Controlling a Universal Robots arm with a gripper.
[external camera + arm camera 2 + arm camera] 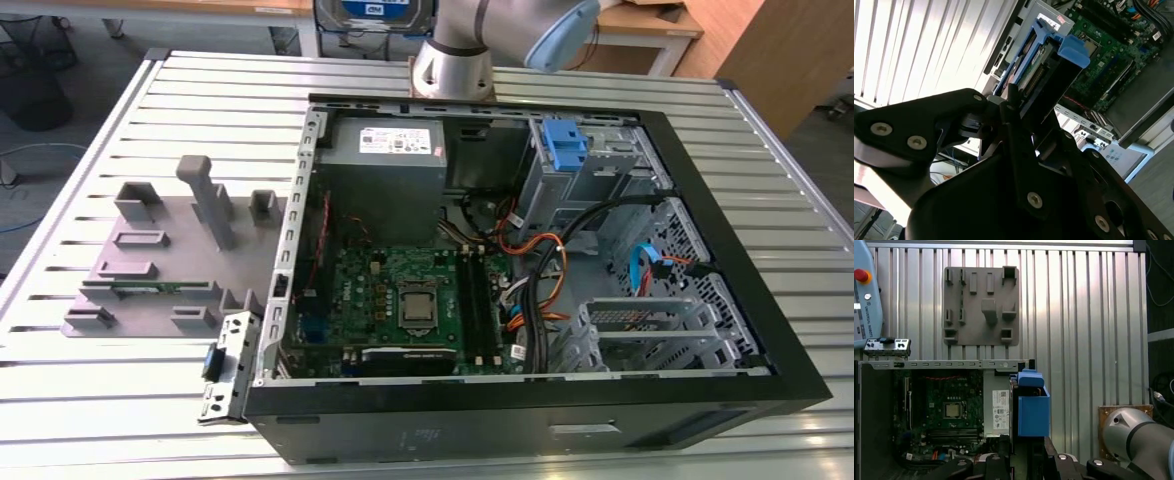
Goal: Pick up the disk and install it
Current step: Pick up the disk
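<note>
Claw (1029,107) is clamped on the disk (1072,50). Black fingers (1010,97) grip one end, and the blue carrier end sticks out past the tips. Disk is held edge-on, up off the table (80,420) and above the open PC case (534,400). In the first wrist view it sits right by the PSU (1000,410) at the case wall. Grey fixture plate (147,270) lies beside the case, twd the table's edge on the exterior view's left. Broad blue latch lies flat on top of the drive bay.

Fixture plate (160,265) beside case (467,430); disk (1033,412) in claw (1028,111).
</note>
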